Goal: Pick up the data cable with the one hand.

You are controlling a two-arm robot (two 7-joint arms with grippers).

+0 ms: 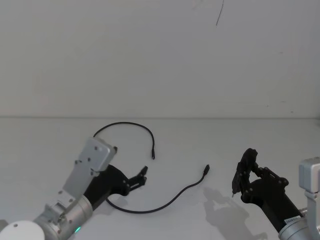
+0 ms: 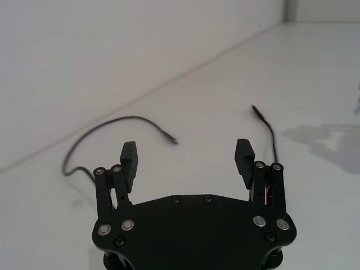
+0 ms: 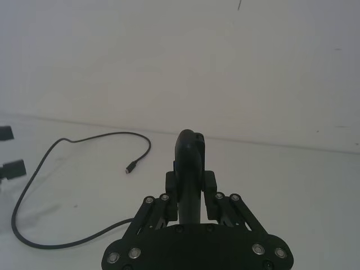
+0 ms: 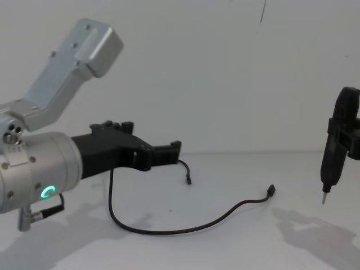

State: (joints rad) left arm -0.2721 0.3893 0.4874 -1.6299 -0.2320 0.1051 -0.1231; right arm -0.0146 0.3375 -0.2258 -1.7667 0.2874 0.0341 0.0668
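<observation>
Thin black data cable (image 1: 125,123) sprawls in a loose S on a white tabletop (image 1: 45,150), with bare surface all around. The blocky black left gripper (image 1: 142,176) hovers over its bend, fingers apart. The right gripper (image 1: 243,176), well apart, clamps a slim black metal-tipped tool (image 4: 332,163).

Silver left arm (image 4: 31,163), green ring light (image 4: 48,192), black tool (image 2: 185,151).

Head camera looks down toward twelve o'clock, chest camera lower and level, wrist cameras sit close; all share the data cable (image 1: 145,212).
</observation>
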